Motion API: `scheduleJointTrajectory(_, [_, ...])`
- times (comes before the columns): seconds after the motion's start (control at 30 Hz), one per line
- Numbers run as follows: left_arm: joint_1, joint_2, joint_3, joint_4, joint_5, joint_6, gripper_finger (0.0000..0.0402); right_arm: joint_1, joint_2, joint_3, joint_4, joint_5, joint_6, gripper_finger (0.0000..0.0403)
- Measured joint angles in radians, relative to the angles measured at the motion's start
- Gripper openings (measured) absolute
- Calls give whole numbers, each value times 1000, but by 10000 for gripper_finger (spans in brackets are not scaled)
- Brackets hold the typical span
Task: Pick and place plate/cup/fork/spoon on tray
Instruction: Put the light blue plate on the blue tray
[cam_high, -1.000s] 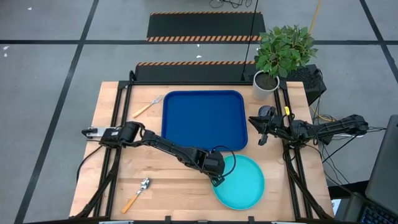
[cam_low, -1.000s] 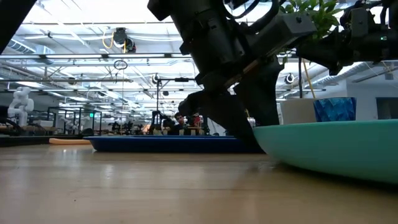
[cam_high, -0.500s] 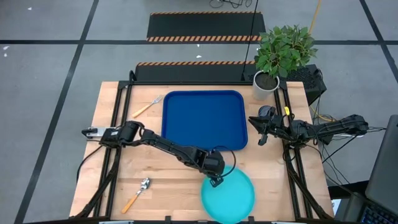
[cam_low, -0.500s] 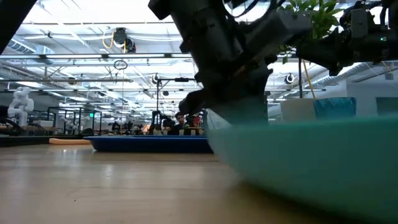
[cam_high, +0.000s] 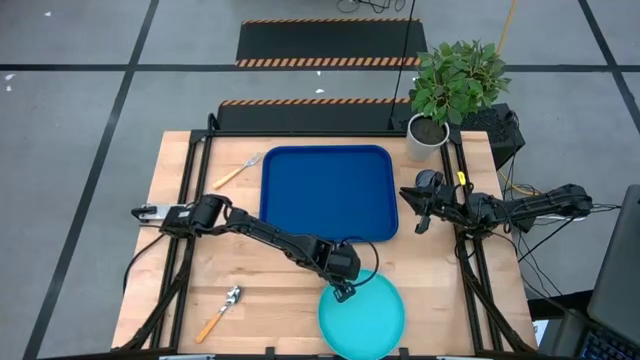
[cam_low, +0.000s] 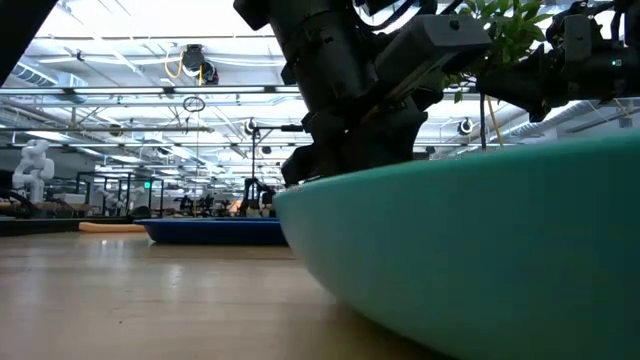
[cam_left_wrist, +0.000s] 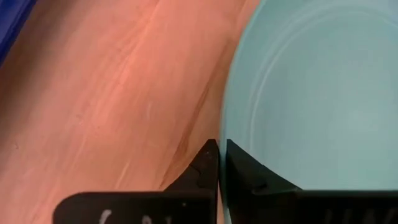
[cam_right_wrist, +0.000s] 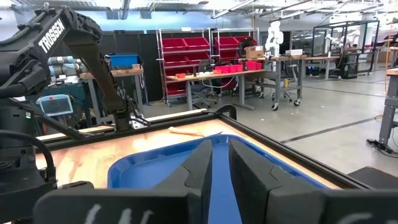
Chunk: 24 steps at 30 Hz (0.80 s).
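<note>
Spoon (cam_high: 219, 312) and fork (cam_high: 238, 171) lie far left, untouched. Left gripper (cam_high: 347, 291) is pinched onto the plate (cam_high: 362, 318) rim by the table's (cam_high: 170, 200) near edge, below the tray (cam_high: 328, 190). Thin grip; the plate could slip or tip off. Right gripper (cam_high: 420, 222) waits beside the tray, fingers nearly together, empty. "TROSSEN" reads on the left arm.

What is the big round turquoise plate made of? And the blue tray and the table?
The plate looks like smooth matte plastic: one even colour, moulded rings, though glazed ceramic is possible. The tray seems plastic too, with rounded moulded corners and a faint sheen. The table is pale wood, showing plank lines and grain.
</note>
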<state>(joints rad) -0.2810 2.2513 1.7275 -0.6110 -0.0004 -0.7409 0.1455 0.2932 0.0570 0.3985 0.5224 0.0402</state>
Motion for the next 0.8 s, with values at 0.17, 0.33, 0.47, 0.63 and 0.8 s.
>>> scheduleJointTrajectory(0.17, [7, -6, -1, -8, 31, 33, 6, 0, 0, 0, -4, 0, 0, 50])
scheduleJointTrajectory(0.33, [18, -38, -3, -28, 34, 69, 6, 0, -1, 0, -31, 0, 0, 50])
scheduleJointTrajectory(0.47, [27, -67, -3, -60, 26, 93, 6, 0, -2, 0, -33, 0, 0, 50])
scheduleJointTrajectory(0.63, [46, -107, -3, -111, 11, 123, 6, 0, -4, 0, -29, 0, 0, 50])
scheduleJointTrajectory(0.8, [65, -125, -3, -124, 15, 148, 6, 0, -5, 0, -30, 0, 0, 50])
